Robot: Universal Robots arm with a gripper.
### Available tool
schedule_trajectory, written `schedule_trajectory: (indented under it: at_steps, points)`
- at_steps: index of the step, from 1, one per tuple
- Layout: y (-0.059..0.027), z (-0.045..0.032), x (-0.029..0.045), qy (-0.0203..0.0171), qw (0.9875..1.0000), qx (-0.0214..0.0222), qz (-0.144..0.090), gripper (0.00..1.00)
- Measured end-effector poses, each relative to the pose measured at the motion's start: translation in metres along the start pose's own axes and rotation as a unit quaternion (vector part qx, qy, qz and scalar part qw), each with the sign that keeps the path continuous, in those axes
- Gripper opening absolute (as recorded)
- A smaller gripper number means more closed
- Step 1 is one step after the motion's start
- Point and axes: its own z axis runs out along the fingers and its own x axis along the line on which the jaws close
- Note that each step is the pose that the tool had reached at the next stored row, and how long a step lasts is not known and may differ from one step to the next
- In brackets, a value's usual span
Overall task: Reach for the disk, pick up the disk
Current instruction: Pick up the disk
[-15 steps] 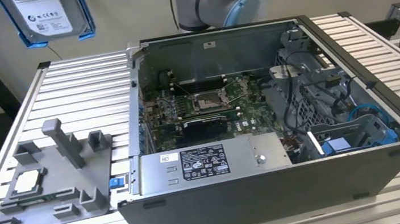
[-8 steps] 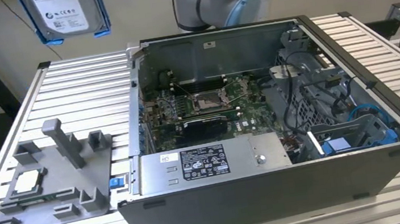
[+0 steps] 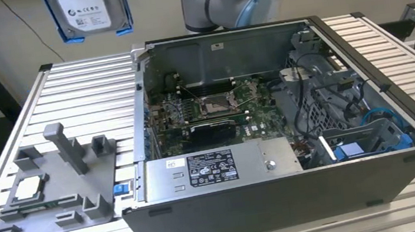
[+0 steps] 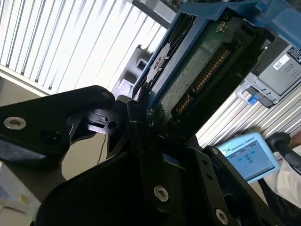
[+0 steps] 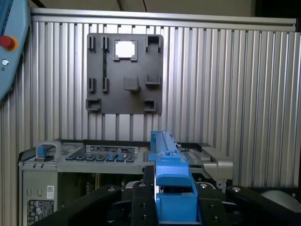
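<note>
Already aloft: disk [image 3: 92, 10] upright, long axis vertical, over table [image 3: 69, 91] far edge; gripper [image 5: 174, 190] clamped on it.

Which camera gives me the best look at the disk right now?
The exterior view: the disk is up in the air, its label face and blue carrier toward the camera. The second wrist view shows its green circuit-board underside, the first wrist view its blue carrier edge-on.

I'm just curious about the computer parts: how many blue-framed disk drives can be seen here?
1. The disk hangs in the air at the exterior view's upper left, clamped in the pincer. Another may hide behind the blue plastic inside the computer case.
</note>
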Motion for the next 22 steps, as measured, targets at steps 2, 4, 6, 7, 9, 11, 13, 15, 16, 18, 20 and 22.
schedule_trajectory:
  at_steps: [2,4,6,7,9,11,13,15,16,18,20,22]
  points:
    - [-0.0076,-0.0002,0.0,0.0,1.0,0.0,0.0,0.0]
    - [-0.0155,-0.0003,0.0001,0.0,1.0,0.0,0.0,0.0]
    - [-0.0234,-0.0005,0.0001,0.0,1.0,0.0,0.0,0.0]
    - [-0.0274,-0.0006,0.0002,0.0001,1.0,0.0,0.0,0.0]
    - [-0.0353,-0.0007,0.0003,0.0,1.0,0.0,0.0,0.0]
    - [-0.0429,-0.0009,0.0003,0.0001,1.0,0.0,0.0,0.0]
    - [-0.0504,-0.001,0.0004,0.0,1.0,0.0,0.0,0.0]
    - [-0.0583,-0.0012,0.0004,0.0,1.0,0.0,0.0,0.0]
    - [-0.0621,-0.0013,0.0004,0.0,1.0,-0.0001,0.0,0.0]
    - [-0.07,-0.0014,0.0005,0.0,1.0,0.0,0.0,0.0]
    - [-0.0778,-0.0015,0.0005,0.0,1.0,0.0,0.0,0.0]
    - [-0.0858,-0.0017,0.0006,0.0,1.0,0.0,0.0,0.0]
